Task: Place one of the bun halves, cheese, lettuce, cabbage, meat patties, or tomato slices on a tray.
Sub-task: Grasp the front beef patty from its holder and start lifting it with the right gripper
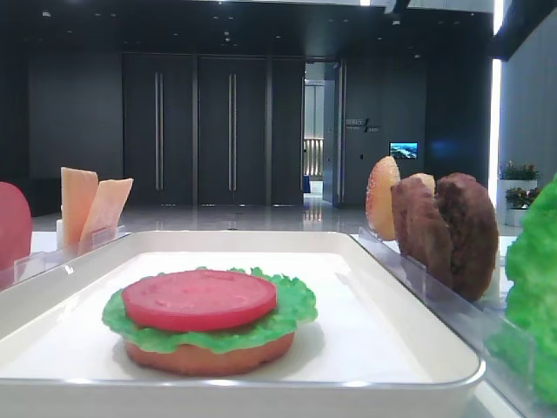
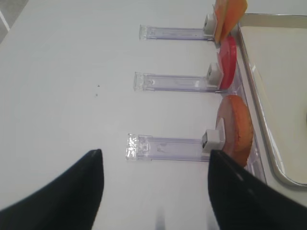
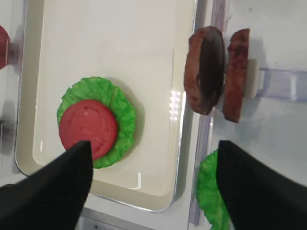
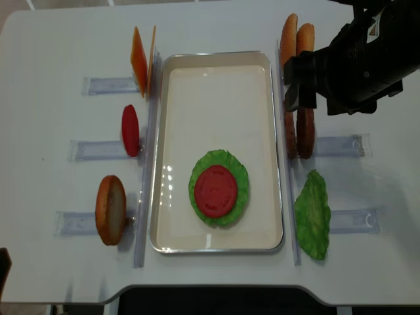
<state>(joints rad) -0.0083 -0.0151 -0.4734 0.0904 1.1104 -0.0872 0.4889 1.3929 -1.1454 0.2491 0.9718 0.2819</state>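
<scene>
Black fingertips [image 3: 53,184] of the right gripper [image 3: 153,187] fill the bottom corners of the right wrist view, spread wide apart with nothing between them. It hovers over the far right corner of the tray [image 3: 184,143], above the gap between tray and rack.

On the white tray [image 4: 170,223] sits a stack: bun half [image 1: 209,355] at the bottom, lettuce [image 4: 239,177] on it, tomato slice [image 4: 215,190] on top. Stack lies in the near half of the tray, slightly right of centre in the overhead view.

Right of the tray, standing on edge in clear racks [image 4: 341,146]: two meat patties [image 3: 206,69] side by side, just beside the tray rim, under the right arm [image 4: 354,59] in the overhead view. Two bun halves [image 4: 296,33] stand further back on the same side. A second lettuce leaf [image 4: 312,215] stands in the nearest right rack.

Left of the tray: cheese slices [image 4: 141,58] at the far rack, a spare tomato slice [image 4: 130,130] in the middle rack, another bun half [image 4: 111,209] in the near rack, all upright, all close to the tray's left rim.

Left gripper [image 2: 153,191]: fingers wide apart, empty, hovering over the white counter [image 2: 72,72] left of the racks, well apart from the tray.
</scene>
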